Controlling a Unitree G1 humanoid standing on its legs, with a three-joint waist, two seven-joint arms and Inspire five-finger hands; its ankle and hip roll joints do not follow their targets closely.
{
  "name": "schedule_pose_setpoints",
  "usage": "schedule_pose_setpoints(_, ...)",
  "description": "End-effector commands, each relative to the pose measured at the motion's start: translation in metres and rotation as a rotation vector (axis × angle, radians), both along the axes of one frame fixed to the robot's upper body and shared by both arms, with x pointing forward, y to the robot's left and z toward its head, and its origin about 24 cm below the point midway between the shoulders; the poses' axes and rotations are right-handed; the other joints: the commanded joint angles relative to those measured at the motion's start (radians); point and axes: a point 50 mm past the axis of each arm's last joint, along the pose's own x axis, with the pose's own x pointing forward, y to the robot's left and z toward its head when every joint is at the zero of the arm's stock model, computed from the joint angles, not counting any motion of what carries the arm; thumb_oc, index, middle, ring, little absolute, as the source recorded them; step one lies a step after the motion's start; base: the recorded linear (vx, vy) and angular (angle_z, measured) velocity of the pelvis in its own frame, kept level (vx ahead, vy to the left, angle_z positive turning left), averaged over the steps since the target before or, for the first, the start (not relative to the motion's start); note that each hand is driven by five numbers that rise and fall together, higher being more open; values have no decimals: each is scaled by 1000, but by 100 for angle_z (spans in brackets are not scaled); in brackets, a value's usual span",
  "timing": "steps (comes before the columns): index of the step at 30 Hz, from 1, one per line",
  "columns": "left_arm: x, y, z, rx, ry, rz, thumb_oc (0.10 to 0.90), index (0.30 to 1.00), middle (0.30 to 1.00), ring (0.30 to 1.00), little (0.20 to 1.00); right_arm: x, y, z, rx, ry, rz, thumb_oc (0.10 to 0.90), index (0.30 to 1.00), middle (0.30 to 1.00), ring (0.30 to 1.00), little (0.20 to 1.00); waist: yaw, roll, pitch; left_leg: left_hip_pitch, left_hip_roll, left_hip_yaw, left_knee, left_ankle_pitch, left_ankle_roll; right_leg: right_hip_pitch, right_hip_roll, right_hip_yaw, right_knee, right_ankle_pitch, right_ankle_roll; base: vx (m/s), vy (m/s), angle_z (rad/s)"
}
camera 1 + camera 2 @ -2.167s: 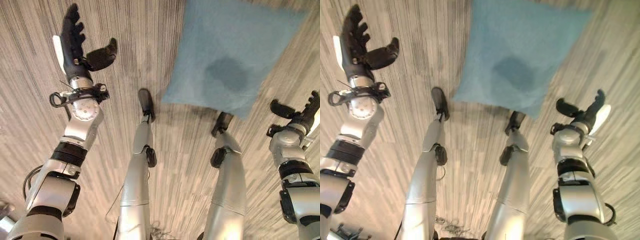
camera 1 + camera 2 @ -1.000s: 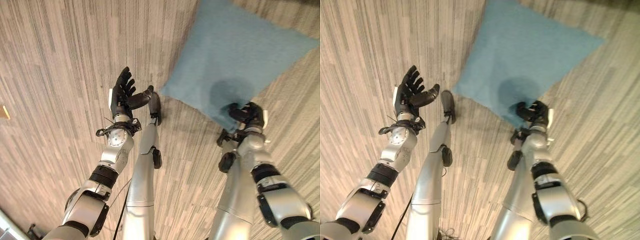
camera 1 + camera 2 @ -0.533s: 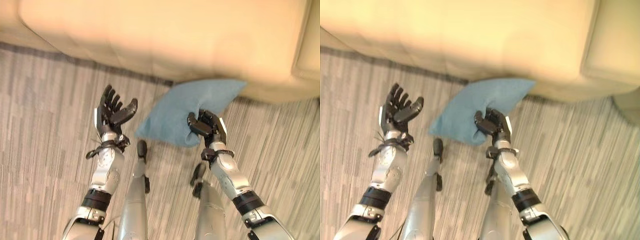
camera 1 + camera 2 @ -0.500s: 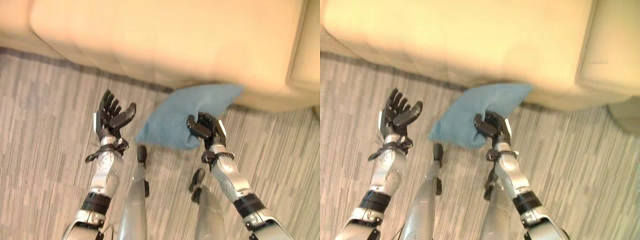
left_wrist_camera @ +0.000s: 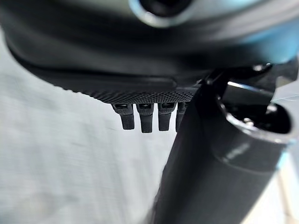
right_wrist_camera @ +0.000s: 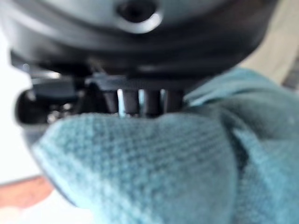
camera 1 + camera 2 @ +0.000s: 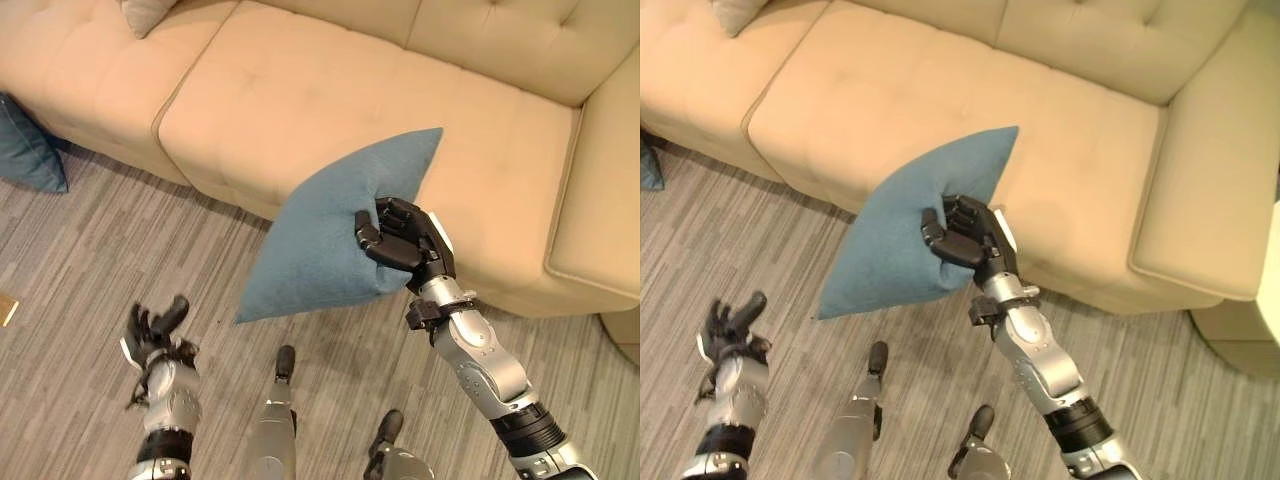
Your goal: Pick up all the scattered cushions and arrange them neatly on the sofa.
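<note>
Comparing with the frames half a second back: the blue cushion is now lifted clear of the floor and held over the front edge of the sofa, where earlier it hung low by the sofa base. Judgement: pick-up done, placement on the seat is next.

Left eye view: right hand has fingers curled into the cushion's right edge, pinching the fabric. Cushion is square, soft, matte woven cloth, one corner pointing up. Sofa is tan, smooth, tufted back, seamed seat pads. Left hand hangs low over the striped grey floor, fingers loosely spread, empty. A darker blue cushion leans at the sofa's left front edge; a beige cushion sits at the seat's far left corner.

Right eye view: same grip, same layout.

Left wrist view: fingers straight, nothing held.

Right wrist view: coarse blue weave bunched against the fingers.
</note>
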Motion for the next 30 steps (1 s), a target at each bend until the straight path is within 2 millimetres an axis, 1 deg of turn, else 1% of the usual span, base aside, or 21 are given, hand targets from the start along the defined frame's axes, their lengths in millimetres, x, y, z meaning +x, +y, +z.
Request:
schedule_pose_setpoints(1,1,0,-3,48,-21,-70,800,900,900,900,900,-24,33,80,262,-395,296,400,300,300,300,300,-4,-9,-312,112,67,22,-42,-113,-71,15,27,-10,96,-107,-38,20,-13,8)
schedule_pose_setpoints(2,3,0,-3,48,-23,-88,800,900,900,900,900,-27,37,82,251,-401,349,400,300,300,300,300,-3,-13,-317,119,68,25,-42,-115,-73,25,30,-11,88,-106,-38,19,-13,8)
schedule_pose_setpoints(3,3,0,-3,47,-24,-89,800,900,900,900,900,-27,37,82,251,-401,349,400,300,300,300,300,-4,-12,-318,116,67,23,-42,-113,-72,24,30,-12,86,-102,-37,13,-22,4)
schedule_pose_setpoints(4,11,-2,2,60,-54,-145,800,900,900,900,900,-32,47,84,193,-409,472,400,300,300,300,300,8,-17,-325,130,72,25,-42,-118,-77,42,34,-16,77,-102,-36,0,0,0)
schedule_pose_setpoints(5,14,-2,6,68,-74,-170,800,900,900,900,900,-36,53,86,162,-415,548,400,300,300,300,300,10,-19,-329,135,73,27,-42,-120,-78,48,35,-16,73,-99,-34,7,-11,-3)
schedule_pose_setpoints(7,21,-9,11,76,-112,-250,800,900,900,900,900,-41,63,83,132,-380,677,400,300,300,300,300,13,-18,-338,139,75,28,-42,-119,-81,58,37,-21,64,-94,-31,-5,6,-4)
schedule_pose_setpoints(8,21,-9,11,76,-112,-250,800,900,900,900,900,-41,63,83,132,-380,677,400,300,300,300,300,11,-18,-339,135,74,26,-42,-117,-79,57,37,-23,62,-91,-30,-16,24,-3)
schedule_pose_setpoints(9,28,-17,20,64,-185,-309,800,900,900,900,900,-45,68,78,97,-351,752,400,300,300,300,300,12,-15,-344,136,73,26,-42,-117,-81,59,37,-25,59,-89,-29,0,0,0)
schedule_pose_setpoints(10,28,-17,20,64,-185,-309,800,900,900,900,900,-45,68,78,97,-350,753,400,300,300,300,300,11,-15,-344,136,73,26,-42,-117,-81,60,37,-25,59,-88,-29,0,0,0)
schedule_pose_setpoints(11,31,-23,25,45,-234,-336,800,900,900,900,900,-48,71,75,46,-339,798,400,300,300,300,300,15,-15,-348,138,73,27,-42,-117,-84,67,37,-29,54,-88,-27,0,0,0)
schedule_pose_setpoints(12,31,-23,25,45,-234,-336,800,900,900,900,900,-48,71,75,46,-339,798,400,300,300,300,300,14,-15,-349,137,73,26,-42,-117,-84,66,37,-30,53,-87,-27,-22,10,3)
schedule_pose_setpoints(14,35,-27,32,18,-305,-341,800,900,900,900,900,-50,70,71,26,-318,830,400,300,300,300,300,16,-12,-356,136,71,24,-42,-116,-87,73,37,-35,48,-86,-26,-12,14,4)
schedule_pose_setpoints(18,33,-21,27,-39,-329,-336,800,900,900,900,900,-50,74,66,21,-297,869,400,300,300,300,300,15,-3,-367,135,71,26,-42,-117,-90,77,36,-33,42,-85,-26,0,7,2)
schedule_pose_setpoints(22,31,-22,23,-95,-357,-338,800,900,900,900,900,-49,78,62,19,-277,897,400,300,300,300,300,15,3,-369,139,72,31,-42,-118,-90,79,36,-32,37,-86,-26,0,0,0)
schedule_pose_setpoints(24,45,-35,31,-111,-388,-382,800,900,900,900,900,-49,88,54,18,-240,925,400,300,300,300,300,15,6,-367,147,75,34,-42,-122,-92,87,38,-30,31,-86,-27,-19,7,0)
schedule_pose_setpoints(25,53,-46,38,-119,-421,-427,800,900,900,900,900,-49,90,53,20,-231,933,400,300,300,300,300,13,7,-365,145,75,32,-42,-121,-94,88,39,-31,28,-85,-26,0,0,0)
schedule_pose_setpoints(26,53,-46,38,-120,-422,-428,800,900,900,900,900,-49,90,53,20,-231,933,400,300,300,300,300,12,7,-367,141,73,30,-42,-119,-93,86,39,-33,26,-82,-25,-49,0,0)
schedule_pose_setpoints(27,66,-69,52,-135,-485,-528,800,900,900,900,900,-49,95,48,31,-204,947,400,300,300,300,300,11,8,-364,139,74,27,-42,-120,-94,88,40,-35,24,-83,-26,-42,0,1)
schedule_pose_setpoints(28,70,-80,60,-138,-529,-579,800,900,900,900,900,-50,97,45,36,-192,956,400,300,300,300,300,8,10,-363,137,74,25,-42,-119,-94,87,39,-35,25,-82,-25,-49,2,3)
schedule_pose_setpoints(29,72,-88,67,-138,-565,-627,400,300,300,300,300,-50,97,42,42,-181,959,400,300,300,300,300,6,10,-366,132,72,23,-42,-117,-92,85,38,-35,23,-79,-24,-25,12,3)
schedule_pose_setpoints(30,74,-99,76,-125,-603,-701,400,300,300,300,300,-51,98,38,45,-162,970,400,300,300,300,300,5,11,-365,135,72,25,-42,-120,-92,85,37,-32,26,-81,-25,-23,14,4)
